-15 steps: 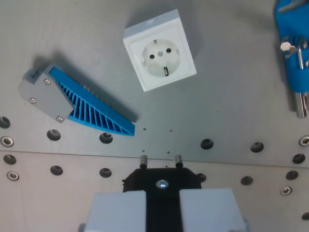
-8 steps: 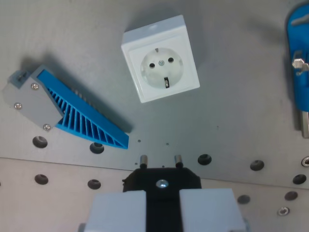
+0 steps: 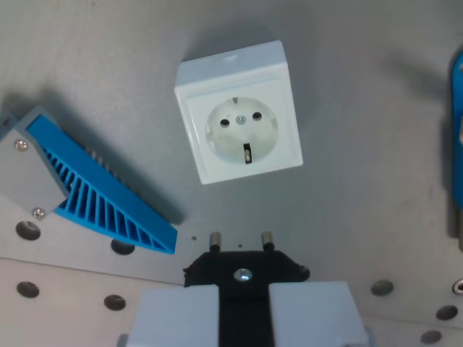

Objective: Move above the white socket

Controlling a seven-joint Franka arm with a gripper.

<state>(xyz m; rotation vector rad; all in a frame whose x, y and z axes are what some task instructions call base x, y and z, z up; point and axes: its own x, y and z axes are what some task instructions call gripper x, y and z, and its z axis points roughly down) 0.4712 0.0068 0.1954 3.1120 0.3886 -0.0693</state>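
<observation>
**Supervisor:** What does the socket look like from where you sit?

**Operator:** I see the white socket (image 3: 238, 112) a little above the middle of the wrist view, lying flat on the grey plate (image 3: 347, 87). It is a square white box, turned slightly so its corners sit off the picture's axes. Its round recess holds two dark pin holes side by side, a small screw between them, and a dark earthing clip at the near edge of the recess.

**Supervisor:** Anything close to it?

**Operator:** To its left, apart from it, I have a blue ribbed wedge (image 3: 101, 195) with a grey end cap, running down towards the near side. A blue object (image 3: 458, 137) is cut off at the right edge; I cannot tell what it is. Bolt holes run along the near part of the plate.

**Supervisor:** And the arm?

**Operator:** I am looking down at a slant. The gripper (image 3: 242, 307) fills the bottom centre, its pale fingers (image 3: 177, 318) pinching a black plug (image 3: 244, 269) between them. The plug's two metal pins point towards the socket, sitting just on the near side of its lower edge, roughly in line with the recess. How high the plug is above the plate I cannot judge.
</observation>
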